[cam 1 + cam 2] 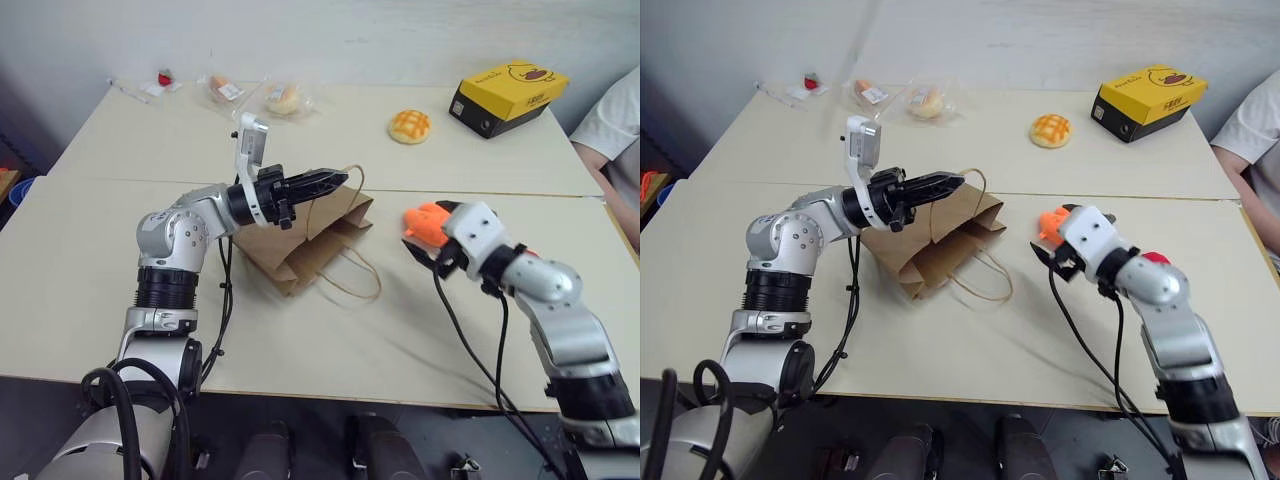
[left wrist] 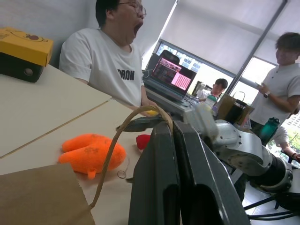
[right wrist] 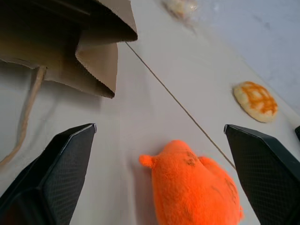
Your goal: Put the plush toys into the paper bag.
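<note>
Bun, yellow box, perhaps wrapped snacks

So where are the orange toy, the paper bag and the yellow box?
orange plush toy [image 3: 197, 192], right wrist view, middle of its body.
paper bag [image 1: 300, 245], left eye view, its flat brown side.
yellow box [image 1: 510, 85], left eye view, its lid.

Left fingers closed, right fingers spread

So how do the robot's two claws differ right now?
The left gripper is shut, pinching a cord handle of the paper bag and holding it up; the right gripper is wide open and holds nothing. The left gripper sits over the bag, while the right gripper is at the orange plush toy, which lies on the table between its spread fingers. Both have two black fingers.
</note>
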